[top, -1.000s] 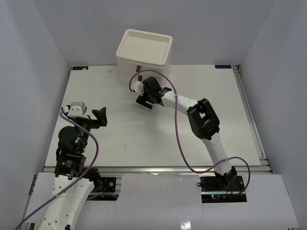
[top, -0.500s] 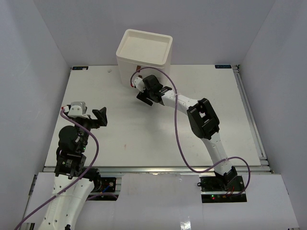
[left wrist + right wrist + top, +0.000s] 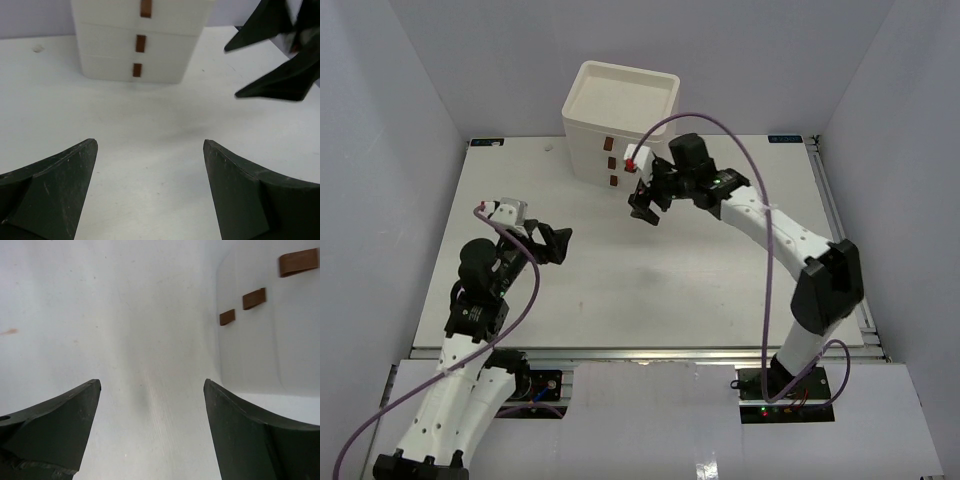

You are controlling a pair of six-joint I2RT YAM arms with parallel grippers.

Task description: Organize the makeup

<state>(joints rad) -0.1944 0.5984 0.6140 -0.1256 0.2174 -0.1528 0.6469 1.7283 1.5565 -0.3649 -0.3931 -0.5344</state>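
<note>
No sponges, tubes or packet show in any view; the makeup is out of sight. My right gripper [image 3: 645, 205] is open and empty, hovering just right of the front of the cream drawer chest [image 3: 620, 115]; in its own view the jaws [image 3: 150, 405] stand wide over bare table. My left gripper [image 3: 552, 243] is open and empty at the left middle of the table, pointing at the chest; its jaws [image 3: 150, 165] stand wide over bare table. The right gripper's dark fingers [image 3: 272, 47] show in the left wrist view.
The chest has three drawers with brown handles [image 3: 140, 43], all shut, also seen in the right wrist view [image 3: 265, 340]. It stands at the table's back edge [image 3: 720, 140]. Grey walls close in the left, right and back.
My right arm has lifted up near the chest front, its elbow now far right. My left arm has moved a little right towards the table's middle.
</note>
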